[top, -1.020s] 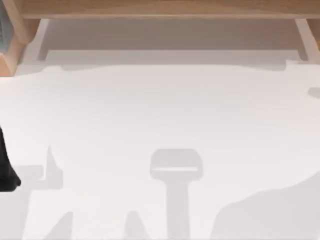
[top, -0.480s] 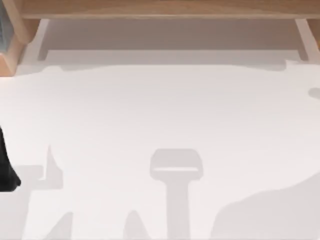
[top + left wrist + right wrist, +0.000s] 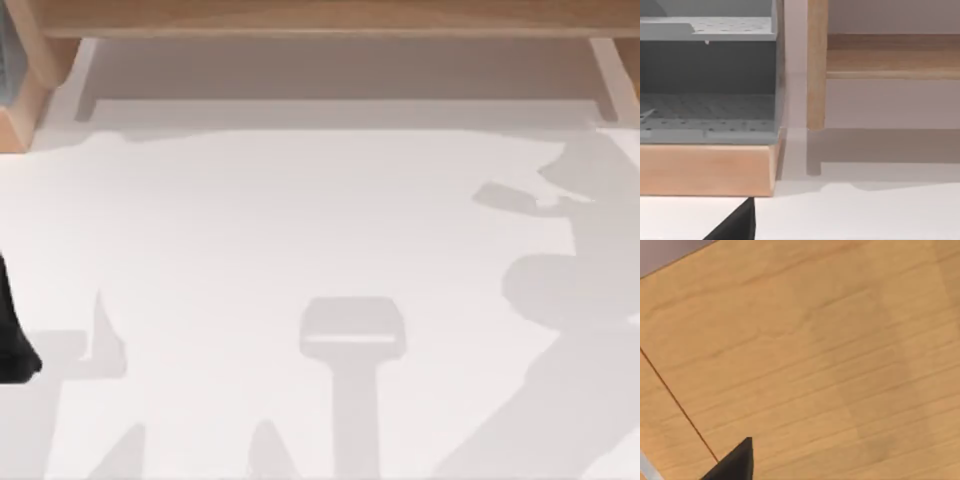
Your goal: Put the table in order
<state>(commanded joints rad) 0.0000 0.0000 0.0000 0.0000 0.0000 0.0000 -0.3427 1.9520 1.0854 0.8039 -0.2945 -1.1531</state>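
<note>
The table (image 3: 300, 220) is a plain white top with nothing lying on it, only grey shadows. A dark part of my left arm (image 3: 12, 340) sits at the table's left edge. In the left wrist view a black piece of the left gripper (image 3: 737, 225) hangs over the white table (image 3: 865, 215), close to a wooden-based grey rack. In the right wrist view a black piece of the right gripper (image 3: 735, 462) stands against light-brown wooden boards (image 3: 830, 355). A broad arm shadow (image 3: 580, 280) falls on the table's right side.
A light-brown wooden frame (image 3: 320, 18) runs along the back, with a leg (image 3: 612, 75) at the back right. At the back left a grey perforated rack (image 3: 705, 75) rests on a wooden base (image 3: 18, 110). A wooden post (image 3: 816, 65) stands beside it.
The shadow on the table's right side has grown much larger and now reaches up toward the back right. The left arm has not moved.
</note>
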